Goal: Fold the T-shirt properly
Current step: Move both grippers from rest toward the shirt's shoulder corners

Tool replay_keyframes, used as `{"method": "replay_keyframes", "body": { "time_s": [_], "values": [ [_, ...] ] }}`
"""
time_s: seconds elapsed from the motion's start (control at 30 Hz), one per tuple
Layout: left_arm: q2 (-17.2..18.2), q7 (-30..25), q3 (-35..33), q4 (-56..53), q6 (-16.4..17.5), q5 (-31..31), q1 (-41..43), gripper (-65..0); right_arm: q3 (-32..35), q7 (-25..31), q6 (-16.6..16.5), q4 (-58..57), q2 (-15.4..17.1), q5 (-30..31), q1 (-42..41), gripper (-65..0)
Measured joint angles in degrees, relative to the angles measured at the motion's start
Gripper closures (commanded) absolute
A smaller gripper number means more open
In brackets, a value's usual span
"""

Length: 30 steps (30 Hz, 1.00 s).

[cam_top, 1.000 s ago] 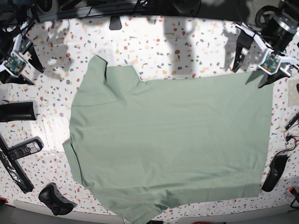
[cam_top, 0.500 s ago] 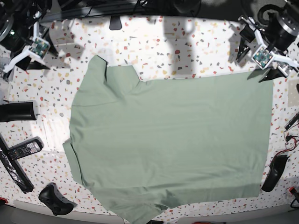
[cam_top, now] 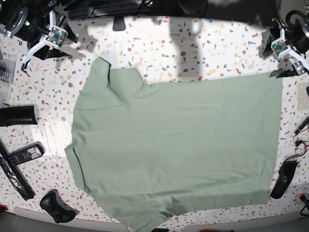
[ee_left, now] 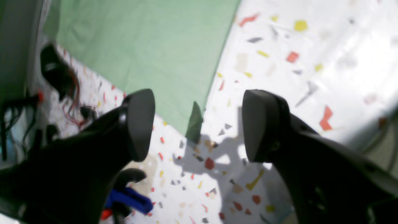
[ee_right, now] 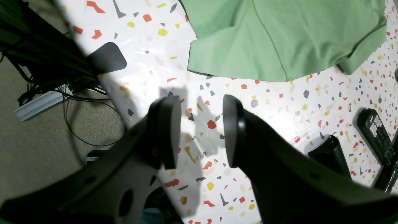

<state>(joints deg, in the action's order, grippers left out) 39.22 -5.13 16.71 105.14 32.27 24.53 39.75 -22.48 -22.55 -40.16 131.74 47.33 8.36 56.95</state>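
The T-shirt (cam_top: 178,150) is found lying flat on the speckled terrazzo-pattern worktop (cam_top: 193,48), spread across most of its middle. In the base view the hem runs along the right side, and the shoulders and sleeves lie at the left. One sleeve (cam_top: 99,72) points toward the far edge; the other (cam_top: 145,220) is seen at the near edge. The cloth is largely smooth, with slight creasing near the far shoulder. No fold is observed in the body, and no collar or buttons are visible in the base view.

The left gripper (ee_left: 199,124) is held above bare worktop just beside the hem corner (ee_left: 194,124). Its jaws are spread wide and nothing is held between them. The right gripper (ee_right: 202,130) is held above bare worktop near the far sleeve (ee_right: 236,46). Its jaws are parted to a moderate gap and are likewise empty. Neither gripper is touching the garment.

Other items are noted at the worktop's margins: a remote control (cam_top: 24,154), a black cylinder (cam_top: 18,115), a game controller (cam_top: 57,205), and a dark mouse-like object (cam_top: 284,179).

Assessment: the garment appears laid out and flattened, so preparation is judged complete. Folding proper is judged not yet begun. The sleeve folds and the body folds all remain to be done.
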Motion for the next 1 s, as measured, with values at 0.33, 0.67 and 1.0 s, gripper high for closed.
{"method": "replay_keyframes", "body": {
  "time_s": [0.33, 0.67, 1.0],
  "values": [
    [0.5, 2.4, -4.3, -4.3, -0.7, 0.6, -5.7, -39.4, 0.0, 0.0, 0.0, 0.0, 0.0, 0.0, 0.0, -22.3],
    [0.8, 6.3, -11.8, -10.9, -6.3, 0.2, -11.9, -31.5, 0.0, 0.0, 0.0, 0.0, -2.6, 0.9, -0.1, -22.3],
    [0.8, 1.4, -11.8, -22.7, -6.8, -1.2, -15.8, -31.5, 0.0, 3.6, 0.0, 0.0, -5.8, 0.8, -0.1, -22.3]
  ]
}}
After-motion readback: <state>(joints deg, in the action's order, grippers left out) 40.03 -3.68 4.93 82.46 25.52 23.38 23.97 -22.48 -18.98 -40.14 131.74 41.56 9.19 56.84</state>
